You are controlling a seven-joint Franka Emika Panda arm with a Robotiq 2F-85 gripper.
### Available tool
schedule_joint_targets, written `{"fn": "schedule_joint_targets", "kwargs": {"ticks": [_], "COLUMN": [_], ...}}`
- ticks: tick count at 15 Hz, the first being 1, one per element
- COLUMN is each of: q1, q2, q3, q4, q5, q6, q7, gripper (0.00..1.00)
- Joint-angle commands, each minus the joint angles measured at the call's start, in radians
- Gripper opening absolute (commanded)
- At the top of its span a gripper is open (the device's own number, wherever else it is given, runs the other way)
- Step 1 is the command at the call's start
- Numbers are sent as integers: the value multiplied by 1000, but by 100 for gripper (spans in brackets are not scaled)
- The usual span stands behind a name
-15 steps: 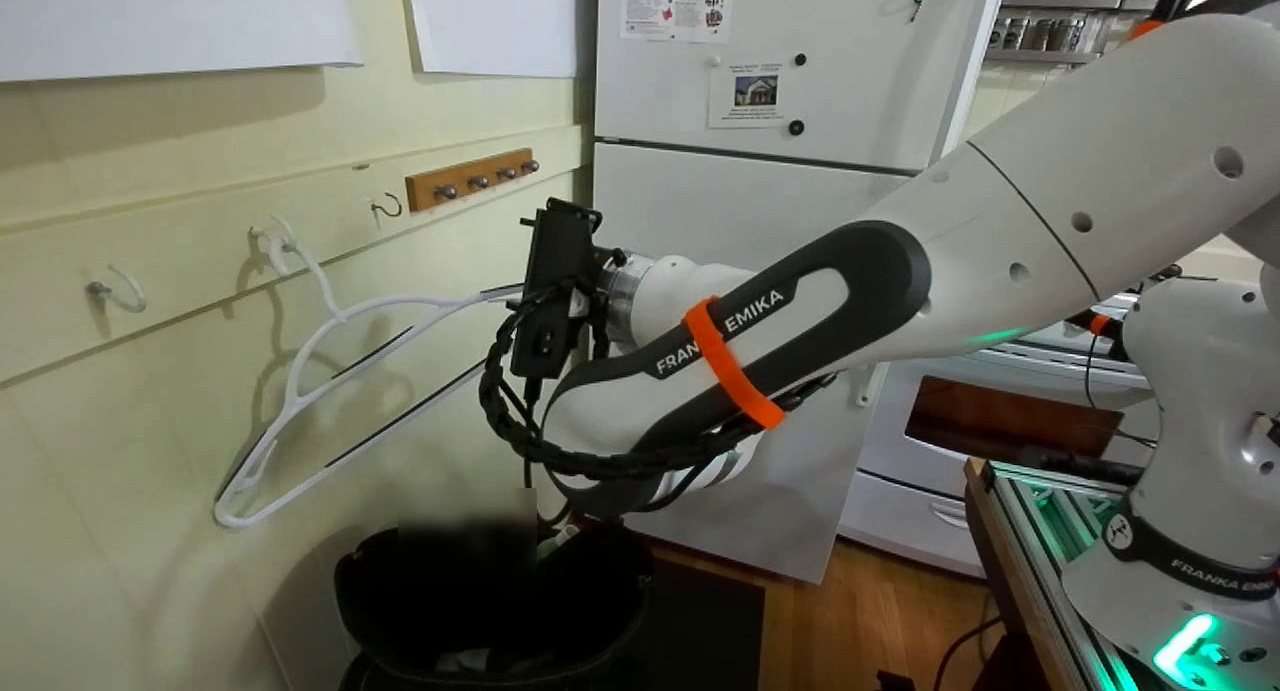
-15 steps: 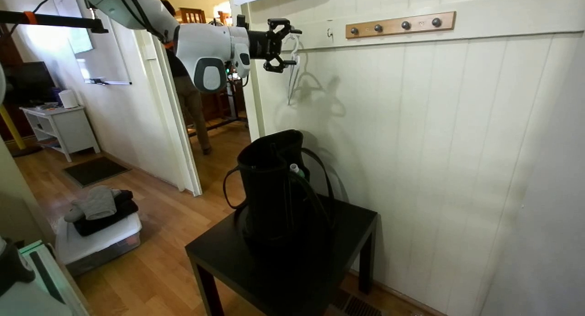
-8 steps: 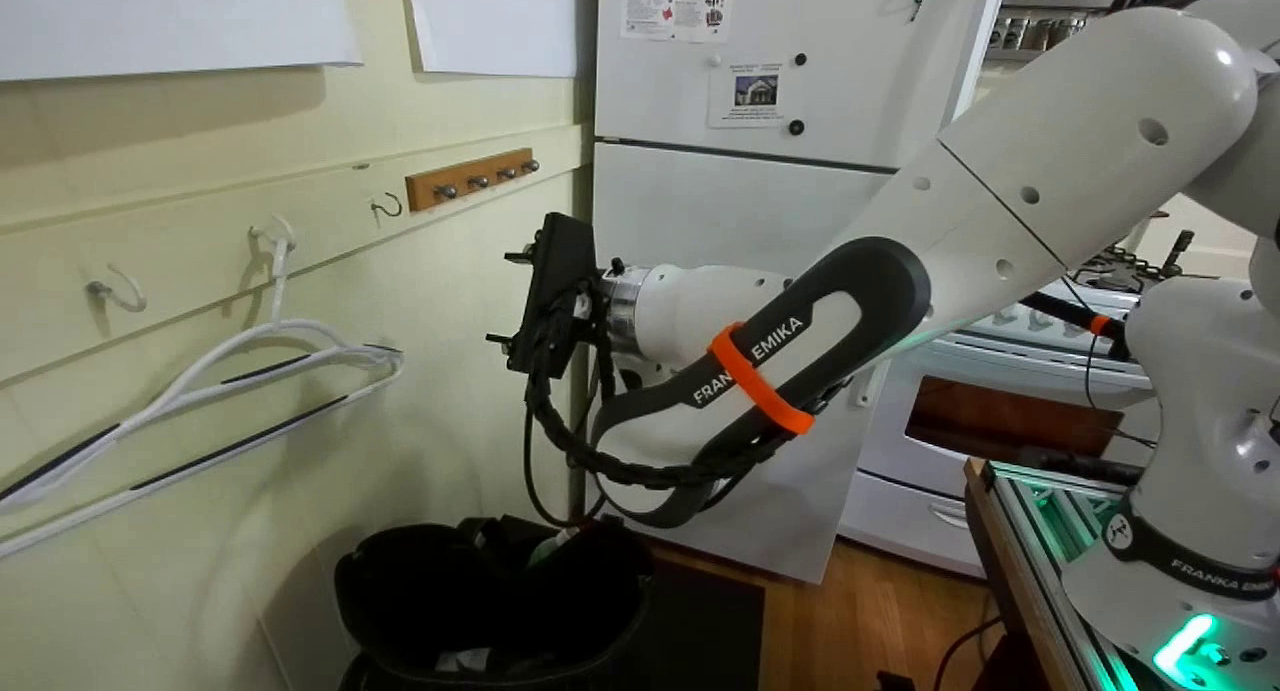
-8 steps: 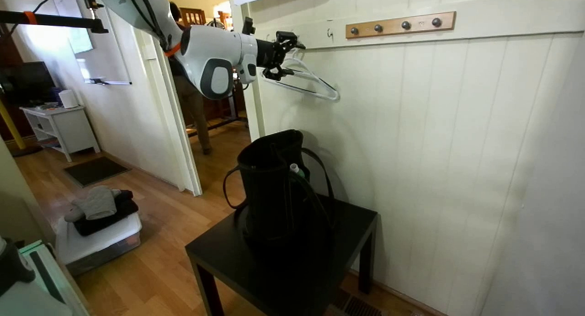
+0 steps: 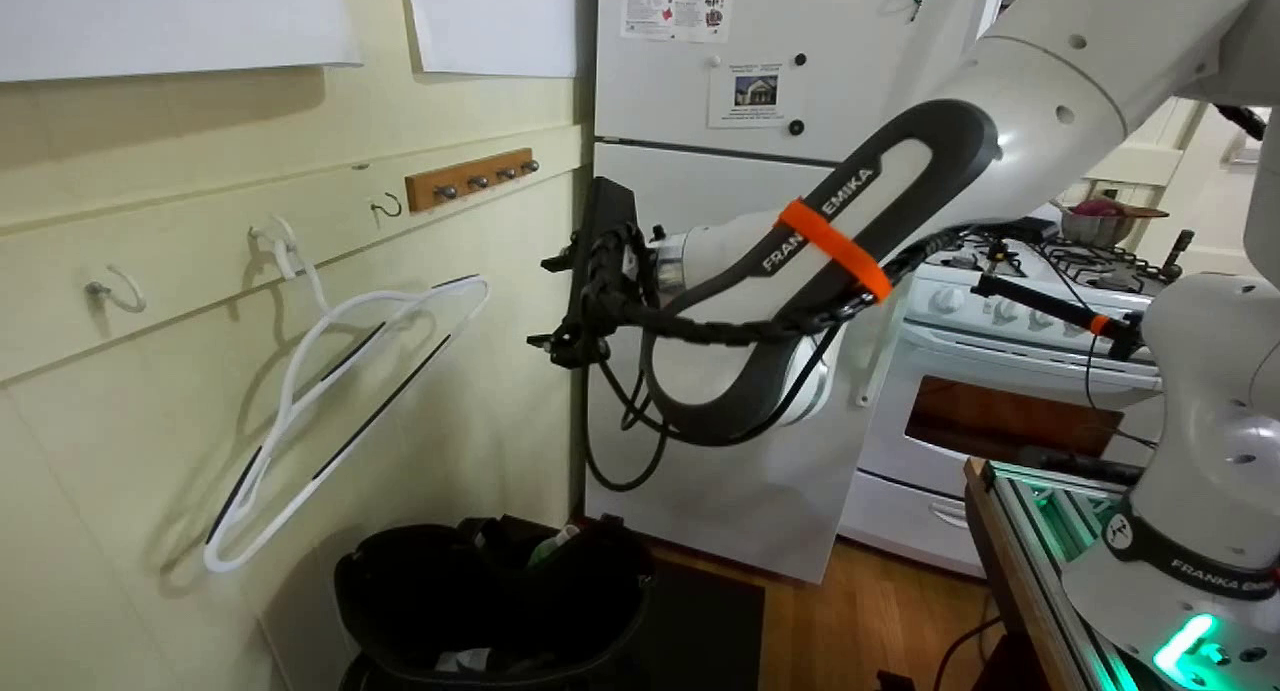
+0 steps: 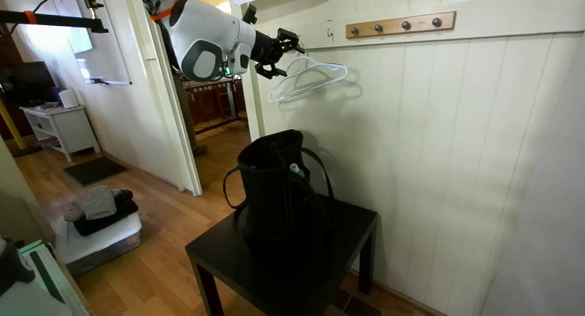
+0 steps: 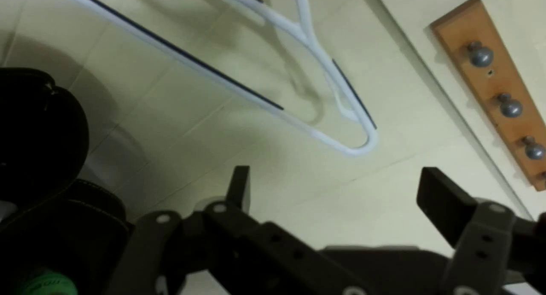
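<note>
Here — arm [image 5: 1050, 141] slanting down | pincer [image 7: 335, 182] facing wall [image 6: 457, 137], spread wide — near white hanger [image 7: 320, 51]

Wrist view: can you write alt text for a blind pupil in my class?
An open, empty end effector faces a cream wall, with part of a white hanger across the top. A wooden peg rack is at right, a black bag at left.

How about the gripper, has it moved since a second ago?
Yes: in an exterior view, the gripper has moved lower in the picture, judged against the wooden peg rack.
</note>
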State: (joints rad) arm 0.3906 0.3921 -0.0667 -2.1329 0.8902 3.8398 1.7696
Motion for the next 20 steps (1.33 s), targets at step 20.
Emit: {"fn": "schedule_joint_targets", "kwargs": {"ticks": [20], "q1": [-61], "q2": [-375], "q3": [105], "q4": [-230], "q5": [614], "q6": [-248], "q7": [-464], "gripper": [100]}}
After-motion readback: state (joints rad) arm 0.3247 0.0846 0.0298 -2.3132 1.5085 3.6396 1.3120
